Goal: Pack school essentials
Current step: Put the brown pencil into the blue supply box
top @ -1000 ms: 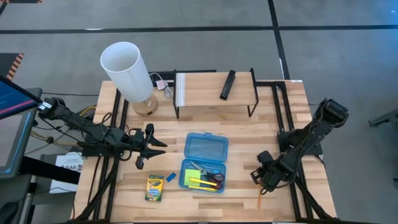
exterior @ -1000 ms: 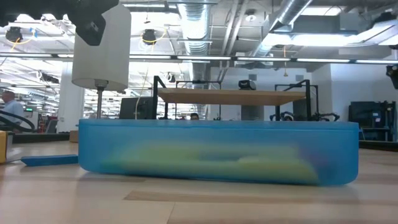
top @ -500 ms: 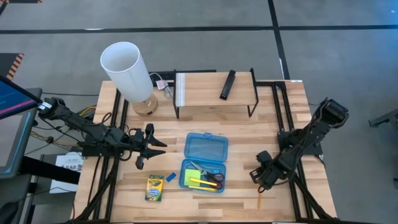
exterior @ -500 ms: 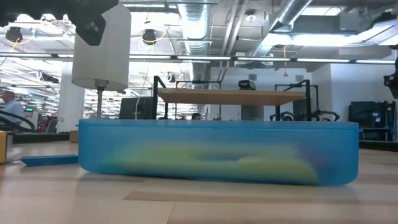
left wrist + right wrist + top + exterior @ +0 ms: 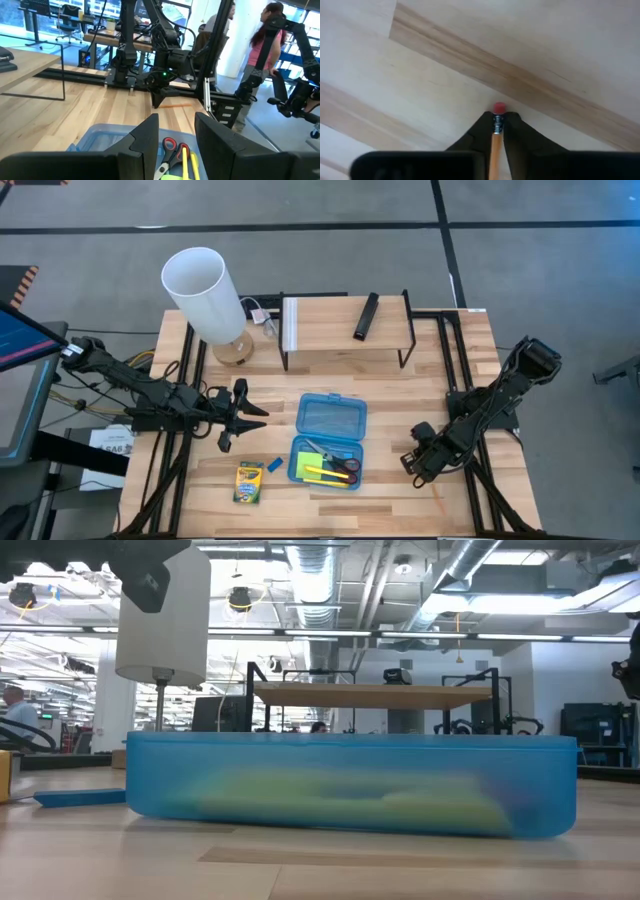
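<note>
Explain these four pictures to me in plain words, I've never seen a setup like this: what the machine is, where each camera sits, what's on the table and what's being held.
It is a robot with two dark arms at a wooden table, each ending in a two-finger gripper. One camera looks straight down, one sits at table height, and one rides on each wrist.

On the table an open blue case holds red-handled scissors, a green sticky-note pad and yellow sticks. Beside it lie a crayon box and a small blue eraser. A white-shaded lamp and a small shelf stand at the back.

The right gripper is closing on an orange pencil. The left gripper hangs open beside the case, empty.
</note>
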You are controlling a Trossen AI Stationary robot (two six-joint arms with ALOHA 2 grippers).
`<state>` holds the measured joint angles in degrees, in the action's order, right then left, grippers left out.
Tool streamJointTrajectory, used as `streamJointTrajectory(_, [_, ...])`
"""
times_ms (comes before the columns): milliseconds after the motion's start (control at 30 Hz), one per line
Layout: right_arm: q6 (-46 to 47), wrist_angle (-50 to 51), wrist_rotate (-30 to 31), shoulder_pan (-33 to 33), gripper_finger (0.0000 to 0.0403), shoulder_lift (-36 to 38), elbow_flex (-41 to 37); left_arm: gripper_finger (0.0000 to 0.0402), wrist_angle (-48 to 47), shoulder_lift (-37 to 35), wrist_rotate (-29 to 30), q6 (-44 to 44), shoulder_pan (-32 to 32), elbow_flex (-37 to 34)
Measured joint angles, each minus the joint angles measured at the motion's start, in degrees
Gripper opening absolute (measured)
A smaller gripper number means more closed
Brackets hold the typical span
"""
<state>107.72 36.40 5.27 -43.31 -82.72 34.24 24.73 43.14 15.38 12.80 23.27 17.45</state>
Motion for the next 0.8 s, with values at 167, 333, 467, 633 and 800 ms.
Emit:
streamJointTrajectory(167, [-0.5,0.3,1.0,0.0,0.002,0.1,0.1,0.0114,0.0,0.0,0.0,0.0,0.0,0.0])
streamJointTrajectory(333, [-1.4,0.4,1.8,0.0,0.0007,0.1,0.1,0.0114,0.0,0.0,0.0,0.4,0.0,0.0])
streamJointTrajectory(467, [-1.7,0.6,2.0,0.3,0.0012,0.9,0.0,0.0114,0.0,0.0,0.0,0.4,0.0,0.0])
streamJointTrajectory(633, [-4.2,0.6,3.9,1.9,0.0005,2.4,-0.2,0.0114,0.0,0.0,0.0,0.4,0.0,0.0])
streamJointTrajectory(800, [-8.4,0.1,5.4,4.8,0.0003,3.5,-0.3,0.0114,0.0,0.0,0.0,0.4,0.0,0.0])
